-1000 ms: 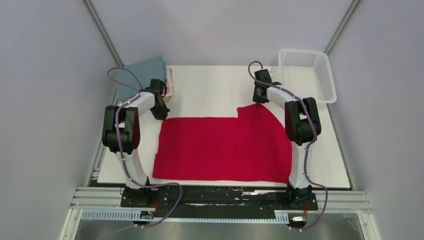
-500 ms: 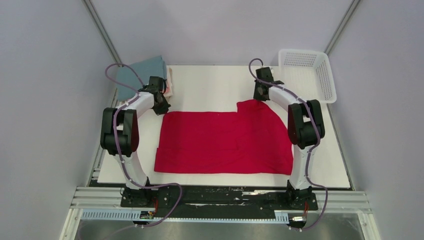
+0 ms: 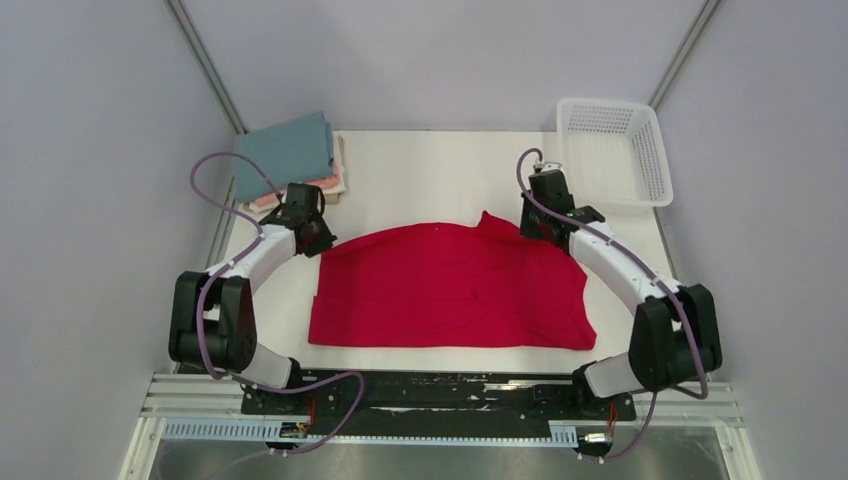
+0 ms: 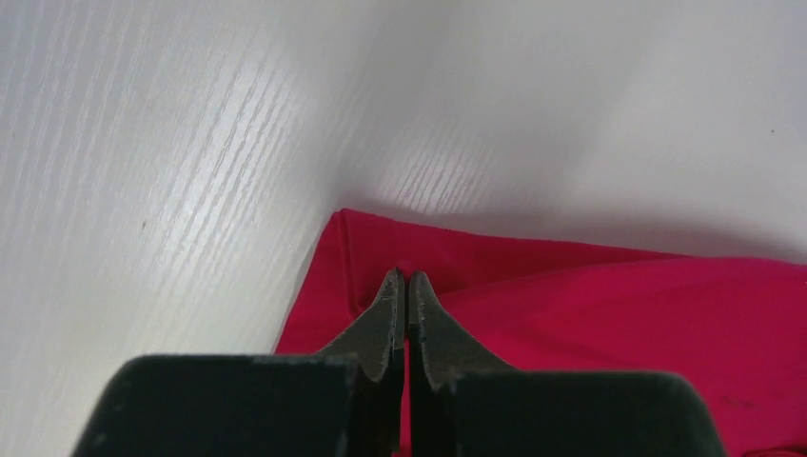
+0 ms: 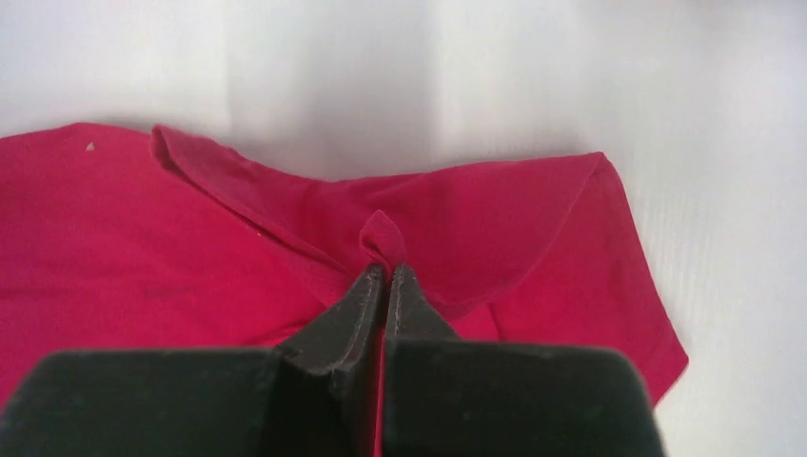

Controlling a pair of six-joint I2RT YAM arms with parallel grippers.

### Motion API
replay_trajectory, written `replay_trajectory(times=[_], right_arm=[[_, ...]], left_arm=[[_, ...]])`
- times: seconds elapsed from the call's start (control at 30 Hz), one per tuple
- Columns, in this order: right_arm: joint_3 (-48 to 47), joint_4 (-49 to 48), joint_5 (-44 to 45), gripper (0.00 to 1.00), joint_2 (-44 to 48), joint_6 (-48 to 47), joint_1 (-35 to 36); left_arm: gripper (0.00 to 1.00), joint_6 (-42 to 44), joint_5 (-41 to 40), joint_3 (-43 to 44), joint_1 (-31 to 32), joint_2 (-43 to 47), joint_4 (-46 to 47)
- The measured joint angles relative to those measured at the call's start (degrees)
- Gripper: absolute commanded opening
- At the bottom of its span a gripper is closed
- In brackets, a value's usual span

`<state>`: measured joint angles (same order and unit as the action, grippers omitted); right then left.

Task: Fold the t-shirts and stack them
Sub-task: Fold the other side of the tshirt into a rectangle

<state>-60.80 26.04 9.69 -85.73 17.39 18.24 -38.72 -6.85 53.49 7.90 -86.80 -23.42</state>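
Note:
A crimson-red t-shirt (image 3: 450, 290) lies spread on the white table, its far edge raised and bowed. My left gripper (image 3: 318, 240) is shut on the shirt's far left corner (image 4: 362, 257); its jaws (image 4: 406, 278) pinch the cloth. My right gripper (image 3: 540, 228) is shut on the far right part of the shirt, with a small pinch of red cloth (image 5: 381, 233) standing just ahead of the closed jaws (image 5: 388, 271). A folded stack, teal-blue t-shirt (image 3: 285, 155) on top of salmon-pink (image 3: 330, 185) and cream ones, sits at the far left corner.
A white plastic mesh basket (image 3: 612, 150) stands at the far right corner of the table (image 3: 420, 170). Metal frame posts and grey walls close in the sides. The arm bases sit on the rail at the near edge.
Both grippers have pulled the shirt's far edge toward the near side. The far edge, stepped before, now bows up in an arc, and both arms have swung outward and nearer.

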Motion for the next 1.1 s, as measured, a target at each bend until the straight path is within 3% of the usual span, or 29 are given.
replay_trajectory(times=[0.33,0.7,0.77,0.83,0.9,0.93,0.97,1.0,1.07,1.1], right_arm=[[8.7,9.9,2.3,0.0,17.7,2.2,2.4],[14.3,18.2,2.2,0.08,25.1,5.6,4.1],[15.6,19.2,2.2,0.2,25.2,7.1,5.0],[17.5,19.5,1.7,0.42,26.1,8.9,6.4],[20.1,20.3,0.2,0.6,27.9,11.6,8.0],[21.7,20.8,-0.7,0.66,29.1,13.0,8.9],[22.6,21.6,-1.3,0.69,30.0,14.6,9.9],[23.3,22.9,-1.7,0.73,31.0,15.9,11.0],[23.3,24.7,-2.8,0.94,33.3,18.2,12.8],[23.3,24.8,-3.4,0.99,34.6,19.1,13.3]], left_arm=[[0.0,-0.5,-0.1,-8.2,0.0,8.7,2.1],[0.03,-1.9,-1.3,-10.9,0.0,10.5,2.5],[0.12,-2.5,-1.8,-10.9,0.0,10.5,2.3],[0.18,-3.0,-2.4,-10.9,0.0,10.5,1.9],[0.39,-3.4,-3.3,-10.8,0.0,10.5,0.9],[0.56,-3.5,-4.0,-10.6,0.0,10.5,0.2],[0.64,-3.8,-4.8,-10.0,0.0,10.5,-1.0],[0.86,-4.0,-5.8,-9.3,0.0,10.5,-2.3],[0.98,-4.2,-7.3,-7.8,0.0,10.6,-4.3],[0.99,-4.9,-8.3,-6.9,0.0,10.9,-5.6]])
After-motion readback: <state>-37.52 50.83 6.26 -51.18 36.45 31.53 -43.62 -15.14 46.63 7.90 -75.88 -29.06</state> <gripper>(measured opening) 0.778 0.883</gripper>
